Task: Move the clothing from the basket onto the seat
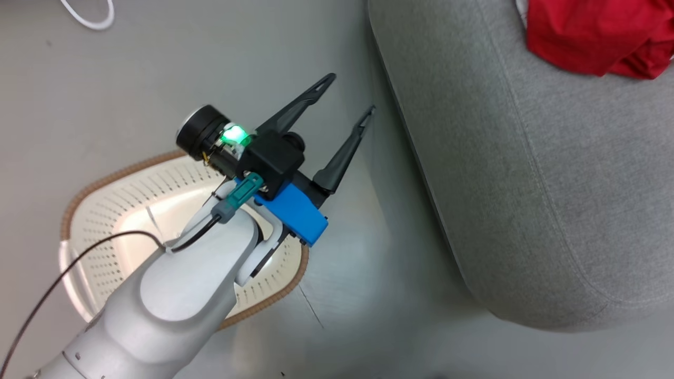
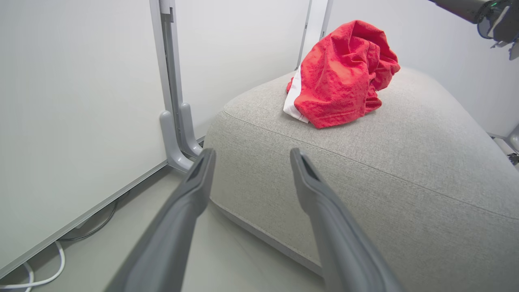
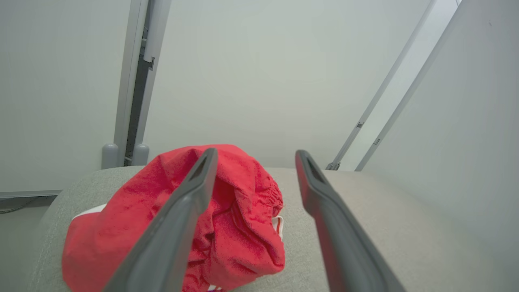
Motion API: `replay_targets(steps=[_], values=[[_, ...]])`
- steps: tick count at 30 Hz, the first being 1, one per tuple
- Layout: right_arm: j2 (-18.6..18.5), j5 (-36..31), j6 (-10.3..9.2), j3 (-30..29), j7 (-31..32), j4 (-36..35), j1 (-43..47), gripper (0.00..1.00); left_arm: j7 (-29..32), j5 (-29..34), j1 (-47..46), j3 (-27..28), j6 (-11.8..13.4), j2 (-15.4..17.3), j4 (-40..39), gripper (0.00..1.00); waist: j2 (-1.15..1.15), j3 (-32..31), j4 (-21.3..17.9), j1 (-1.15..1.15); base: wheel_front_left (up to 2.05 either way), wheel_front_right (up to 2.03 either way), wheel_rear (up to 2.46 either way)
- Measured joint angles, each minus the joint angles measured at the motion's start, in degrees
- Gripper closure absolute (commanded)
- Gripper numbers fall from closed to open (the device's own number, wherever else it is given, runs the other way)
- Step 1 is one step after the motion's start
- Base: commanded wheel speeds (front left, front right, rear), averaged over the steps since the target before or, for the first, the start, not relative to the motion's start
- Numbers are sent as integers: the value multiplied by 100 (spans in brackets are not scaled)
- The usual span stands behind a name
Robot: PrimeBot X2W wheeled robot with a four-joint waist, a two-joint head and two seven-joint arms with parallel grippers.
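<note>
Quick one from us. The left gripper (image 1: 352, 92) is wide open w/ nothing btw its fingers. In the head view it sits past the basket (image 1: 100, 221) rim, over the floor (image 1: 158, 79), and the fingers point toward the rounded edge of the seat (image 1: 526, 184). The tips are near that edge but not touching it, afaict. The pale left forearm (image 1: 174, 284) crosses over the basket and covers part of its inside.

The clothing (image 1: 595, 37) is on top of the seat: a bunched red heap w/ a bit of white panel poking out at one side. In the head view it's up in the top right corner, well apart from the left gripper. From the left wrist cam it lies ahead of the fingers and a bit to the right, further back on the seat toward the wall panels (image 2: 81, 101).

The right gripper (image 3: 256, 152) is open too. Its fingers are spread w/ the pale wall and the top of the red heap showing btw the tips. The heap lies below it and off to the left, so the left finger crosses in front of the red fabric while the right one is over bare grey seat. Nothing is clamped. We can't tell if that left finger brushes the fabric.

A bit of the right arm (image 2: 492, 18) shows above the seat, right of the heap.
</note>
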Motion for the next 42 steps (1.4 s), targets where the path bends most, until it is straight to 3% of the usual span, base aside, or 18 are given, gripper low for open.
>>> replay_targets(steps=[9, 18, 31, 42], values=[[101, 44, 0, 867, -1, -439, 403, 0, -263, -281, 678, 700, 349, -83, 133, 0, 0, -1031, 401, -2, 0, 0, 0], [510, 112, 1, 1951, -1, -438, 833, 0, -271, -33, 1919, 2085, 536, -90, -401, 0, 0, -1974, 1106, -1, 0, 0, 0], [1148, 316, 0, 2278, -1, -434, 1944, 0, -274, 501, 3547, 3341, 297, -434, -617, 0, 0, -2990, 1821, -1, 0, 0, 0], [1563, 404, 0, 2135, -1, -567, 3030, 0, -276, 907, 4456, 4057, -25, -795, -790, 0, 0, -3515, 2031, 0, 0, 0, 0]])
